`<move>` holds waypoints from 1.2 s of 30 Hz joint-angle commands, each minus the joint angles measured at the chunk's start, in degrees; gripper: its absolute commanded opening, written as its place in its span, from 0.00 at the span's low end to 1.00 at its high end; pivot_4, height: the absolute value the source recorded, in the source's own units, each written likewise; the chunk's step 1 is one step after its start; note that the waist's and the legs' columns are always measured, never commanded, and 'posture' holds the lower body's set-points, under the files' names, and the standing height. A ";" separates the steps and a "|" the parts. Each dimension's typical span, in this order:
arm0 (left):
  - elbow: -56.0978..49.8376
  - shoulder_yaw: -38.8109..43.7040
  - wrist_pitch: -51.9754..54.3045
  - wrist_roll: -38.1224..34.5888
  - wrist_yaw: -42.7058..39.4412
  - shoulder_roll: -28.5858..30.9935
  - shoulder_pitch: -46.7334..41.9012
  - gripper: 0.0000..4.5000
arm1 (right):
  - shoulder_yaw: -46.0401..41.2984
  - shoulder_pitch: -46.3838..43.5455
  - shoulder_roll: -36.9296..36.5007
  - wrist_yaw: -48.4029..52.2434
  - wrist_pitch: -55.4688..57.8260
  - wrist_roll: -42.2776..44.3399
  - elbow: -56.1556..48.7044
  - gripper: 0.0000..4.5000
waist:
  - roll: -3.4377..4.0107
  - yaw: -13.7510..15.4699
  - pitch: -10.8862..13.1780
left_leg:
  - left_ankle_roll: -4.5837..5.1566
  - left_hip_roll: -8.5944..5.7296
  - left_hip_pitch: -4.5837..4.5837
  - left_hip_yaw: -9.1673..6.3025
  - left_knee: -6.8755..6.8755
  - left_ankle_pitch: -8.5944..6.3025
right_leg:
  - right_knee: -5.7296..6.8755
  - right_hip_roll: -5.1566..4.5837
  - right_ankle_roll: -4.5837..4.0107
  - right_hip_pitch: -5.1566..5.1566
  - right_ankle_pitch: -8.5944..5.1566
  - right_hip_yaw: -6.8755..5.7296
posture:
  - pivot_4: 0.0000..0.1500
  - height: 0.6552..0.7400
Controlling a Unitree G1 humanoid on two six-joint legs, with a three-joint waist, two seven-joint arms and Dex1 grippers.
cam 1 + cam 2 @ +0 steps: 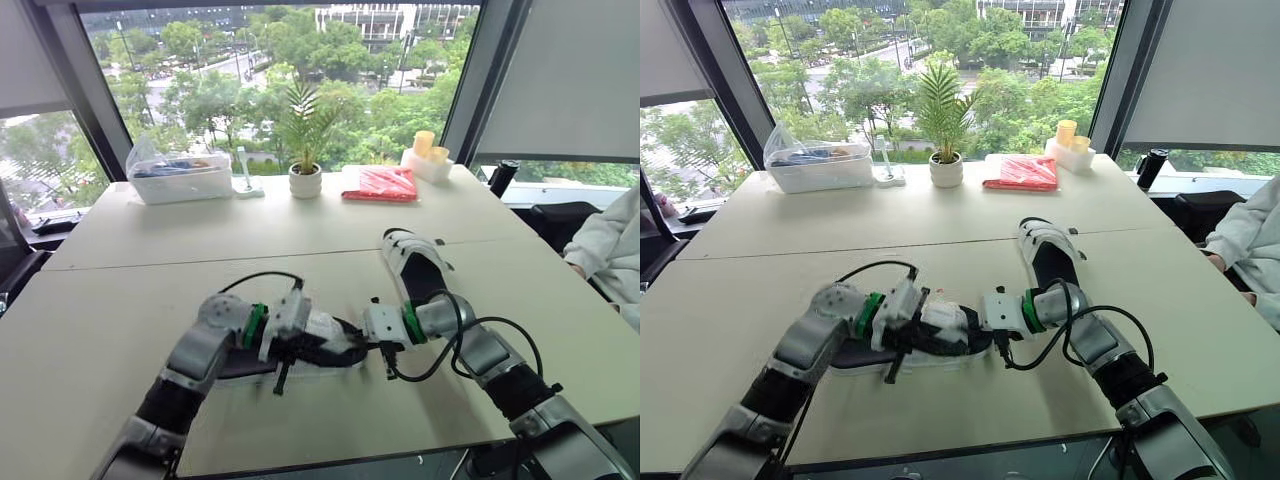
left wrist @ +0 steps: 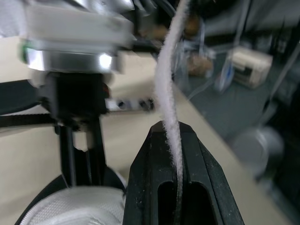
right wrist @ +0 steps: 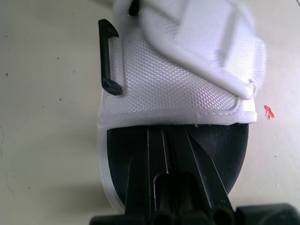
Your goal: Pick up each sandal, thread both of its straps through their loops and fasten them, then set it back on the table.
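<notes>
A white sandal [image 1: 335,350] with a black footbed lies near the table's front edge, between my two grippers. My left gripper [image 2: 173,140] is shut on the thin edge of a white strap [image 2: 169,70] that rises from its fingertips; it is over the sandal, close to my right gripper. My right gripper [image 3: 164,136] is shut, its tips lying on the black footbed at the toe, just under the white front strap [image 3: 187,89]. A black loop [image 3: 109,61] sits on that strap's side. A second white sandal [image 1: 413,262] lies behind my right arm.
At the back stand a clear plastic box [image 1: 182,178], a potted plant [image 1: 305,178], a red packet [image 1: 381,184] and a white tray with yellow cups [image 1: 428,158]. A person's sleeve [image 1: 608,248] rests at the table's right edge.
</notes>
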 commanded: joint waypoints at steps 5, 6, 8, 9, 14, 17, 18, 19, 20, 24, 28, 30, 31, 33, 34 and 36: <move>0.70 -5.31 -22.81 7.67 0.89 4.43 0.74 0.13 | 2.60 1.95 0.32 1.21 0.41 -1.99 0.56 0.00 | 0.02 -0.04 -0.01 | 0.11 0.00 -0.02 0.01 -0.07 -0.07 | -0.11 -0.01 0.12 -0.01 0.07 0.00 | 1.00 1.00; 0.91 -5.76 -23.85 8.44 1.65 4.70 0.63 0.20 | 2.67 2.01 0.39 1.23 0.43 -1.98 0.49 0.00 | 0.02 -0.05 -0.01 | 0.12 0.00 -0.02 0.01 -0.08 -0.08 | -0.13 -0.02 0.13 -0.02 0.07 -0.01 | 1.00 1.00; 1.16 -6.66 -26.39 9.95 2.73 5.53 0.56 0.41 | 2.75 2.15 0.46 1.32 0.49 -1.93 0.31 0.00 | 0.02 -0.02 -0.01 | 0.13 0.00 -0.02 0.01 -0.08 -0.08 | -0.13 -0.01 0.14 -0.01 0.07 -0.01 | 1.00 1.00; 1.01 -7.03 -27.39 10.47 3.16 6.07 0.64 0.52 | 2.77 2.20 0.47 1.36 0.51 -1.91 0.25 0.00 | 0.02 -0.02 -0.01 | 0.14 0.00 -0.02 0.01 -0.07 -0.08 | -0.13 -0.01 0.14 0.00 0.07 -0.02 | 1.00 1.00; -2.61 -5.70 -30.15 9.61 5.76 10.18 1.65 1.00 | 2.77 2.29 0.36 1.62 0.52 -1.79 0.20 0.00 | 0.03 -0.07 0.00 | 0.15 0.00 -0.02 0.00 -0.08 -0.09 | -0.12 -0.01 0.14 -0.01 0.07 -0.02 | 1.00 1.00; -5.22 -3.17 -27.44 6.09 7.44 12.79 2.82 1.00 | 2.74 2.29 0.35 1.75 0.63 -1.72 0.15 0.00 | 0.03 -0.07 0.00 | 0.16 0.00 -0.02 0.00 -0.08 -0.09 | -0.12 -0.01 0.14 -0.01 0.07 -0.03 | 1.00 1.00; -6.98 -1.22 -24.70 3.68 8.15 14.21 3.92 1.00 | 2.74 2.26 0.37 1.79 0.60 -1.72 0.26 0.00 | 0.03 -0.12 0.00 | 0.16 0.00 -0.02 0.00 -0.08 -0.09 | -0.11 -0.01 0.14 -0.01 0.07 -0.03 | 1.00 1.00; -8.92 0.75 -21.70 1.01 8.99 15.56 5.40 1.00 | 2.73 2.25 0.39 1.81 0.56 -1.70 0.36 0.00 | 0.05 -0.24 0.01 | 0.16 0.01 -0.02 0.00 -0.08 -0.09 | -0.11 -0.01 0.14 -0.02 0.07 -0.03 | 1.00 1.00; -10.83 2.72 -18.20 -1.63 10.06 16.78 7.17 1.00 | 2.75 2.21 0.43 1.81 0.45 -1.73 0.55 0.00 | 0.07 -0.31 0.02 | 0.16 0.01 -0.02 0.00 -0.10 -0.10 | -0.11 -0.01 0.14 -0.03 0.07 -0.02 | 1.00 1.00; -18.03 8.16 -3.73 -11.83 11.35 22.35 15.17 1.00 | 2.79 2.02 0.58 1.87 0.12 -1.75 1.12 0.00 | 0.10 -0.30 0.04 | 0.21 0.02 -0.02 0.00 -0.12 -0.13 | -0.11 0.00 0.16 -0.04 0.05 -0.03 | 1.00 1.00; -26.59 11.24 13.79 -22.80 13.39 28.36 22.91 1.00 | 2.72 1.32 0.59 2.16 -0.62 -1.81 2.21 0.00 | 0.11 -0.24 0.06 | 0.22 0.03 -0.02 0.00 -0.09 -0.13 | -0.11 0.00 0.14 0.01 0.04 -0.06 | 1.00 1.00; -28.59 10.81 21.27 -26.01 16.18 29.01 24.71 1.00 | 2.73 0.91 0.78 2.24 -0.84 -1.86 2.76 0.00 | 0.12 -0.14 0.07 | 0.22 0.04 0.00 -0.01 -0.07 -0.13 | -0.11 0.00 0.06 0.05 -0.01 -0.06 | 1.00 1.00; -28.76 9.85 23.57 -25.77 17.94 28.37 25.34 1.00 | 2.75 0.73 0.90 2.29 -0.95 -1.88 3.03 0.00 | 0.13 -0.13 0.07 | 0.22 0.04 0.01 -0.01 -0.05 -0.13 | -0.11 0.00 0.00 0.07 -0.04 -0.07 | 1.00 1.00; -28.64 8.15 31.23 -27.57 23.41 25.89 25.89 1.00 | 2.83 0.46 1.05 2.44 -1.20 -1.96 3.34 0.00 | 0.15 -0.10 0.07 | 0.22 0.05 0.05 -0.01 -0.03 -0.13 | -0.12 0.00 0.00 0.12 -0.04 -0.07 | 1.00 1.00; -28.02 7.08 34.54 -28.11 25.79 24.12 25.89 1.00 | 2.88 0.33 1.16 2.49 -1.23 -1.99 3.43 0.00 | 0.13 -0.09 0.08 | 0.22 0.05 0.06 -0.01 -0.03 -0.13 | -0.11 0.00 0.00 0.13 -0.04 -0.07 | 1.00 1.00; -27.19 5.67 37.97 -27.76 28.47 21.44 25.68 1.00 | 2.86 0.24 1.33 2.57 -1.15 -1.91 3.48 0.00 | 0.14 -0.15 0.08 | 0.22 0.06 0.06 -0.01 -0.02 -0.13 | -0.11 0.02 0.05 0.13 -0.02 -0.08 | 1.00 1.00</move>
